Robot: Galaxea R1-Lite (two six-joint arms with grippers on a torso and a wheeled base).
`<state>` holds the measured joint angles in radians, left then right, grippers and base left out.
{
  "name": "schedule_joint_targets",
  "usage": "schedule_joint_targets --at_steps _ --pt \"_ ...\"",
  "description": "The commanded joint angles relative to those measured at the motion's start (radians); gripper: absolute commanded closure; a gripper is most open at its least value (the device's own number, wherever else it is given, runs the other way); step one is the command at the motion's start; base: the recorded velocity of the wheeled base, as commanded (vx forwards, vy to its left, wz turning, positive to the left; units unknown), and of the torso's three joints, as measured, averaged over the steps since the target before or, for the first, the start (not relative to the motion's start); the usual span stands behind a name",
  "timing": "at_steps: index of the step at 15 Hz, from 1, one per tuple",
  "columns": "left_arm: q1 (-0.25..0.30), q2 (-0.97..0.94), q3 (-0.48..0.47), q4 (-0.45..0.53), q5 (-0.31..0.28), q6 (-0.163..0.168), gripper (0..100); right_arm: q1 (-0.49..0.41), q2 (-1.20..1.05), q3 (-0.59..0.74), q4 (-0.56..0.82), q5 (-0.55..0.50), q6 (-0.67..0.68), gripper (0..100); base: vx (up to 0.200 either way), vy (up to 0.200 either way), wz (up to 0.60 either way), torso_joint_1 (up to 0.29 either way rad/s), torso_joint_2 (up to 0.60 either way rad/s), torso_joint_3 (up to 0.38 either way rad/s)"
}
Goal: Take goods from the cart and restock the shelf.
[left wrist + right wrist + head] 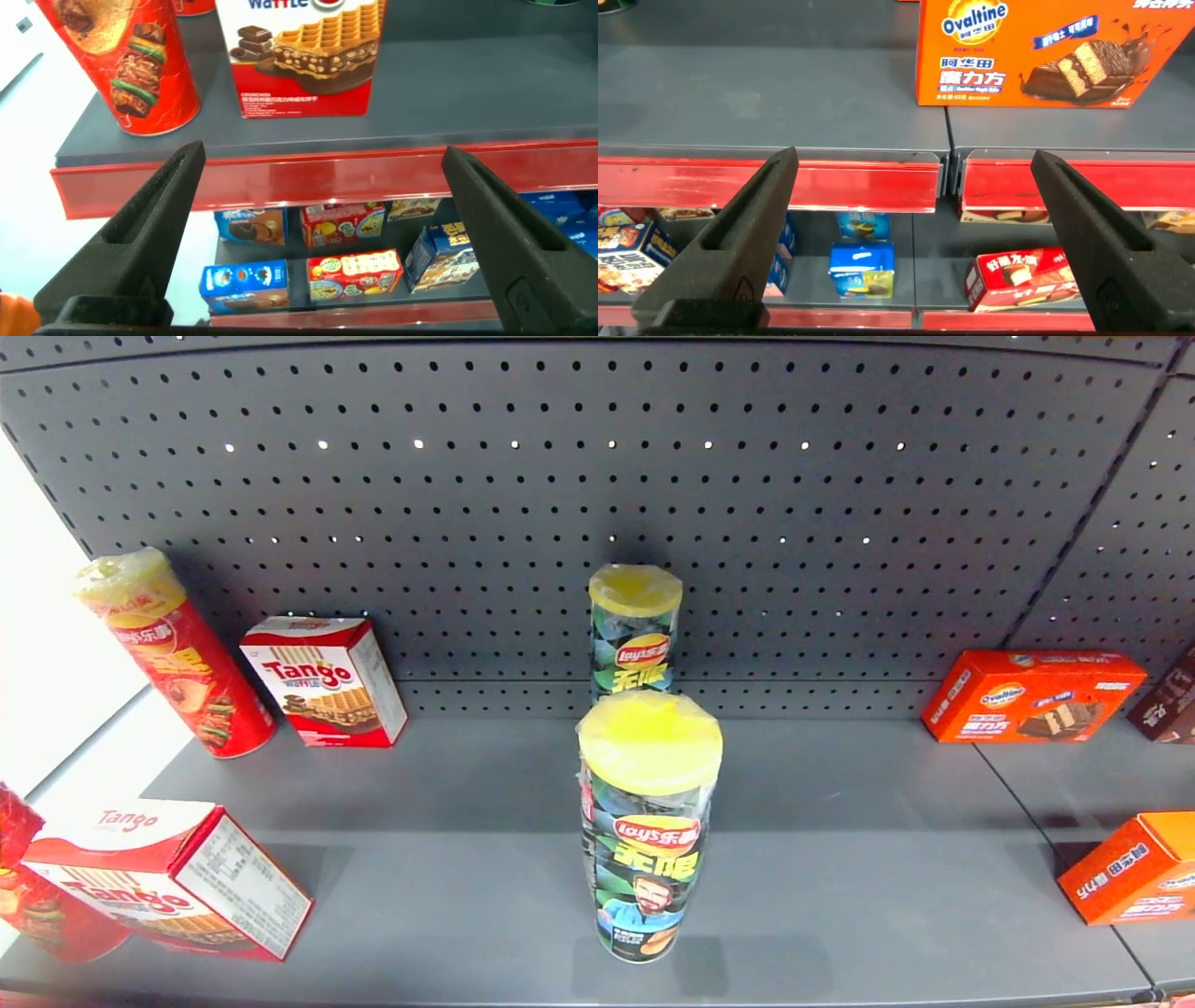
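On the grey shelf (pixel 840 859), two yellow-lidded chip cans stand upright at the middle, one at the front (pixel 649 831) and one against the back panel (pixel 633 635). My left gripper (pixel 322 154) is open and holds nothing. It hangs just in front of the shelf's red edge strip (pixel 327 177), below a red chip can (pixel 131 61) and a wafer box (pixel 299 56). My right gripper (pixel 915 157) is also open and holds nothing, in front of the red strip (pixel 859 177) and below an orange chocolate-wafer box (pixel 1055 51).
At the left stand a red can (pixel 177 658), a wafer box (pixel 327 681) and, nearer the front, another wafer box (pixel 168 882). Orange boxes (pixel 1032 695) (pixel 1134 868) sit at the right. The lower shelf holds small snack boxes (pixel 355 271) (pixel 864 271). Bare shelf lies either side of the middle cans.
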<state>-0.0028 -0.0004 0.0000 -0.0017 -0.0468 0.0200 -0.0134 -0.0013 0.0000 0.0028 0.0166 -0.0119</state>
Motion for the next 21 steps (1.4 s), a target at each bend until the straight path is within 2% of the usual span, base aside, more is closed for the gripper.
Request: schedule_joint_targets --at_steps 1,3,5,21 --pt "0.000 0.000 0.000 0.000 0.001 0.000 0 0.000 0.001 0.000 0.000 0.000 0.000 0 0.000 0.000 0.00 0.000 0.00 0.000" --pt "0.000 0.000 0.000 0.000 0.001 0.000 0 0.000 0.001 0.000 0.000 0.000 0.000 0 0.000 0.000 0.00 0.000 0.00 0.000" --pt "0.000 0.000 0.000 0.000 -0.001 0.000 0 0.000 0.001 0.000 0.000 0.000 0.000 0 0.000 0.200 0.00 0.000 0.00 0.000" --pt "0.000 0.000 0.000 0.000 -0.004 0.005 0 0.000 0.001 0.000 0.000 0.000 0.000 0 -0.013 0.000 0.00 0.000 0.00 0.000"
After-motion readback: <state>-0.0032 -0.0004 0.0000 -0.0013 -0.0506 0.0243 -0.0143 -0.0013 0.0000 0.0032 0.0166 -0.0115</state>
